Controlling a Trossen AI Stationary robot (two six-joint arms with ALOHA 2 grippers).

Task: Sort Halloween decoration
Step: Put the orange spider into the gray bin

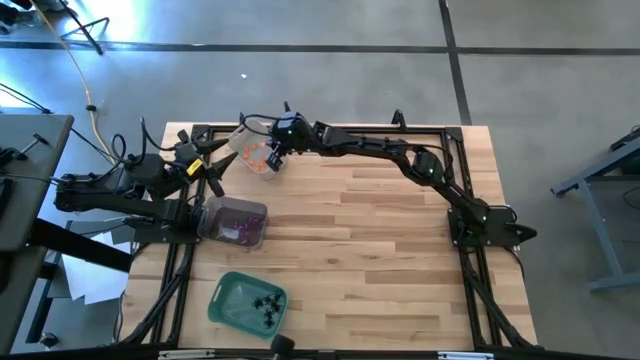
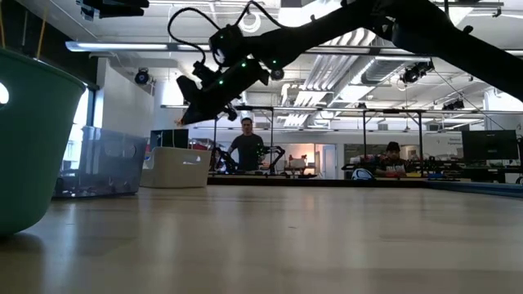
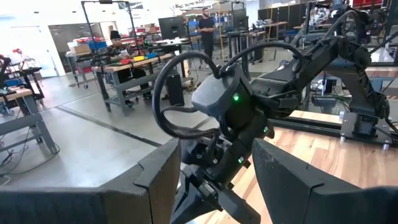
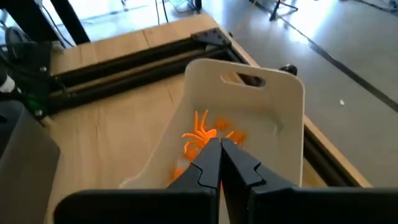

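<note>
Orange trinkets (image 4: 202,134): in white tray (image 4: 273,99), table's far left. Right gripper (image 4: 220,163): above them, jaws shut, empty. Left gripper (image 1: 212,170): beside tray, jaws part open. Risk: shut jaws scatter trinkets.

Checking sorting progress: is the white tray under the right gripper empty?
No. The white tray holds orange trinkets, just below the shut right gripper.

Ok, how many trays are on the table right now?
3. A pale tray holding orange trinkets at the far edge, a clear tray with purple trinkets mid-left, a green tray with black spiders nearest.
</note>
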